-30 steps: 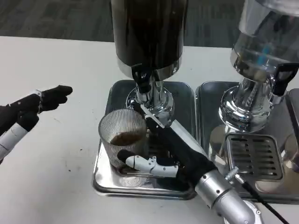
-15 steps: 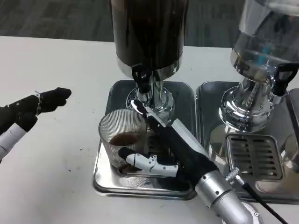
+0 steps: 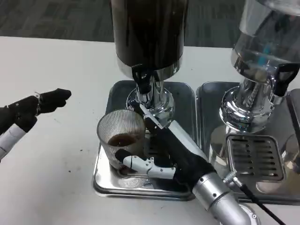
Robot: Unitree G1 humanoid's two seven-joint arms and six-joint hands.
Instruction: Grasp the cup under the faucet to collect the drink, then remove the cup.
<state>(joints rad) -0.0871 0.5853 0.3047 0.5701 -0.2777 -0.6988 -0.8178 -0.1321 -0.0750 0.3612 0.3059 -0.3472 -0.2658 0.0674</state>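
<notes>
The cup (image 3: 121, 138) is clear with thin ribbed lines on its side, and it has a little brown drink at the bottom. It stands on a shiny metal tray (image 3: 104, 180), just below and in front of the black faucet (image 3: 142, 77). The right hand (image 3: 166, 150) is open around the cup. One finger (image 3: 136, 162) curls across the near side of the cup, low down, and other fingers reach up along its far side. This hand is not yet closed on the cup.

Right above the hand is the faucet, which sticks out from a tall dark drink tank (image 3: 150, 33). The tank stands on a shiny round foot (image 3: 157, 101) just behind the hand. The silver forearm (image 3: 220, 201) runs from the hand down to the bottom edge of the picture.

To the right side of the right hand there is a second tank (image 3: 267, 42), and this one is clear. It has its own black faucet (image 3: 282, 77) and its own tray with a metal grate (image 3: 255, 157).

The left hand (image 3: 33, 108) is well apart from the cup, out over the white table (image 3: 51, 61). Its dark fingers are held close together and point toward the tray. It holds nothing.
</notes>
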